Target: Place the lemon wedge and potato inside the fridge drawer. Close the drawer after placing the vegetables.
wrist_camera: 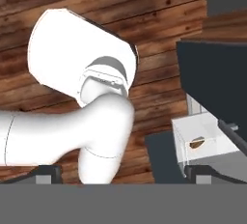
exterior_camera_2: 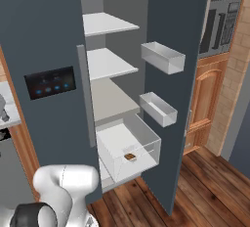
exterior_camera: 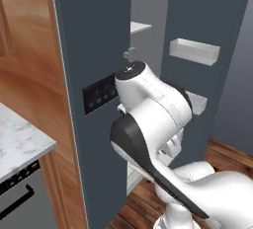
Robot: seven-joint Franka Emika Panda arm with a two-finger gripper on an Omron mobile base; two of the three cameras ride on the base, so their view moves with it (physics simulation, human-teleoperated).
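Observation:
The fridge drawer [exterior_camera_2: 146,145] stands pulled out at the bottom of the open dark grey fridge; it is a translucent whitish box. Inside it, near its front wall, lies the potato [exterior_camera_2: 130,157], a small tan-brown lump. In the hand view the drawer [wrist_camera: 210,136] sits at the lower right with the potato [wrist_camera: 196,143] showing through its wall. My gripper [wrist_camera: 123,174] is open and holds nothing, with its dark fingertips [wrist_camera: 48,172] far apart. It looks down from high above the wooden floor, well away from the drawer. The lemon wedge is out of view.
The open fridge door [exterior_camera_2: 171,84] carries two clear bins [exterior_camera_2: 163,57], and flat white shelves [exterior_camera_2: 110,24] sit above the drawer. The shut left door has a dark control panel [exterior_camera_2: 50,82]. A marble counter [exterior_camera: 20,144] lies left and a wall oven [exterior_camera_2: 219,25] right.

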